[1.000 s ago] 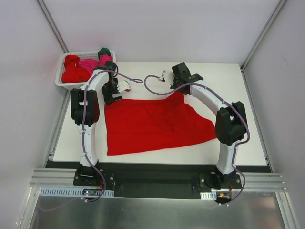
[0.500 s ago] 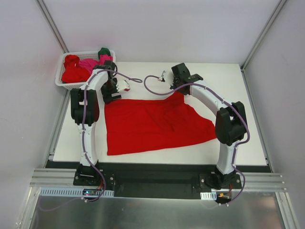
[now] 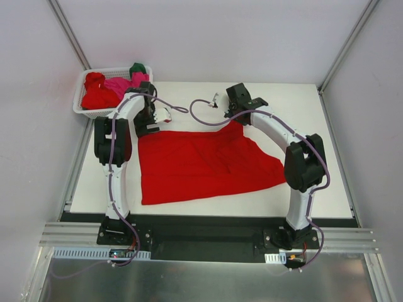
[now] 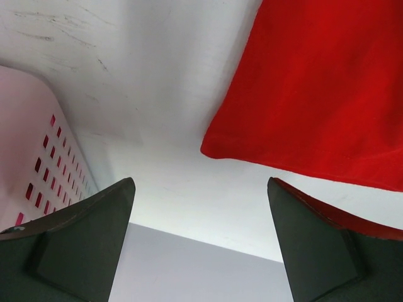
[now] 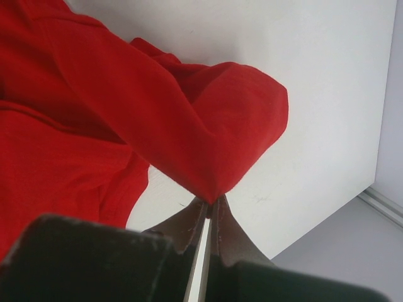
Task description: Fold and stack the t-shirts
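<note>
A large red t-shirt (image 3: 201, 165) lies spread on the white table (image 3: 296, 107). My right gripper (image 3: 235, 119) is shut on its far corner, and in the right wrist view the cloth (image 5: 208, 126) rises in a peak out of the closed fingertips (image 5: 209, 200). My left gripper (image 3: 150, 129) hovers at the shirt's far left corner, open and empty. In the left wrist view that red corner (image 4: 327, 94) lies just beyond the wide-apart fingers (image 4: 200, 182), not between them.
A white lattice basket (image 3: 80, 100) stands at the table's back left corner, close to my left gripper, with its wall (image 4: 31, 157) in the left wrist view. It holds bunched red (image 3: 97, 94), pink (image 3: 119, 83) and dark green (image 3: 137, 68) shirts.
My left gripper has shifted slightly back toward the basket, off the shirt's corner. The right arm and the shirt have stayed put.
</note>
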Action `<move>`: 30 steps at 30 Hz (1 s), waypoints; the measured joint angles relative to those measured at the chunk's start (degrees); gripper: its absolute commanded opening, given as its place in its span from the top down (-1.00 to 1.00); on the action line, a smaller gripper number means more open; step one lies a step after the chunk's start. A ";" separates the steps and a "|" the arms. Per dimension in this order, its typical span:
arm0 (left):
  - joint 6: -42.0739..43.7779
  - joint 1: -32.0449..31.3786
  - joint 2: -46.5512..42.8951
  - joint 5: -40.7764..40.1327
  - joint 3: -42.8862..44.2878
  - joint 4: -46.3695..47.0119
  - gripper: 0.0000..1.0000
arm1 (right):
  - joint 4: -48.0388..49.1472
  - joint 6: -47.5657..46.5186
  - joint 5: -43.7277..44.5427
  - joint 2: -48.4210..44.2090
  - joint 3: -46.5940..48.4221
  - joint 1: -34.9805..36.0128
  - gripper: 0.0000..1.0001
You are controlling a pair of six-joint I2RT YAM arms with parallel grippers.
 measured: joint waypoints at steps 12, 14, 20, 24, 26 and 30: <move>-2.97 -1.84 -0.63 -3.50 -2.78 3.52 -0.73 | -0.09 0.20 -0.02 0.09 0.35 0.28 0.98; -3.61 -2.16 -0.87 -3.50 -3.41 4.31 -0.73 | -0.11 0.20 -0.04 0.11 0.48 0.33 0.99; -3.85 -2.34 -1.97 -2.14 -6.58 5.55 -0.68 | -0.20 0.22 -0.24 0.20 0.96 0.48 0.99; -3.54 -2.69 -1.57 -1.64 -7.52 1.33 -0.68 | -0.37 0.22 -0.39 0.20 0.98 0.66 0.99; -3.67 -2.67 -1.46 -1.07 -7.48 0.13 -0.68 | -0.39 0.22 -0.42 0.20 0.96 0.74 0.99; -4.57 -2.38 -0.07 -0.57 -5.57 -2.60 -0.66 | -0.44 0.22 -0.42 0.20 0.96 0.85 0.99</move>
